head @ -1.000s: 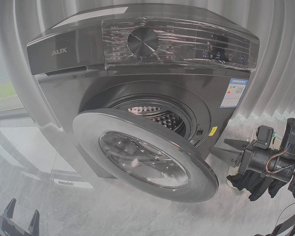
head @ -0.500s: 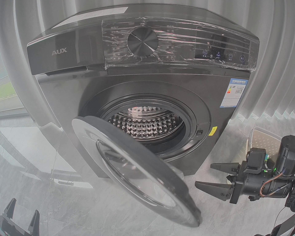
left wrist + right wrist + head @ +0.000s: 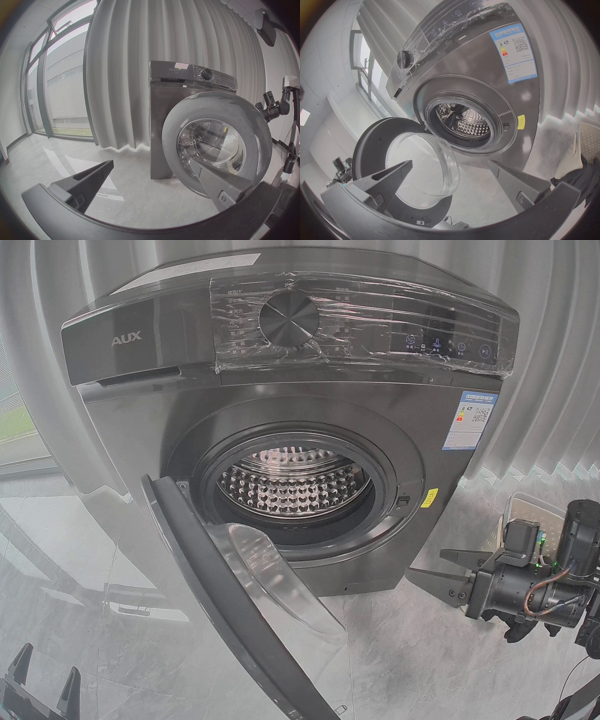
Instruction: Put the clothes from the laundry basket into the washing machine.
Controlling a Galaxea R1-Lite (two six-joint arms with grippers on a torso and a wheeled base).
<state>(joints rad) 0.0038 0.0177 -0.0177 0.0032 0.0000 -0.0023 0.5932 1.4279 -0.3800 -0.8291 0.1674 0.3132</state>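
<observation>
Meanwhile dark clothes lie in the laundry basket; left pincer and right pincer spread apart.

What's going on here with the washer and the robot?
The washing machine has its door wide open, and the drum looks empty. The right hand, open and holding nothing, hangs beside the machine near the laundry basket and its dark clothes. The left hand, also open, sits low on the other side. Nothing is loaded yet.
</observation>
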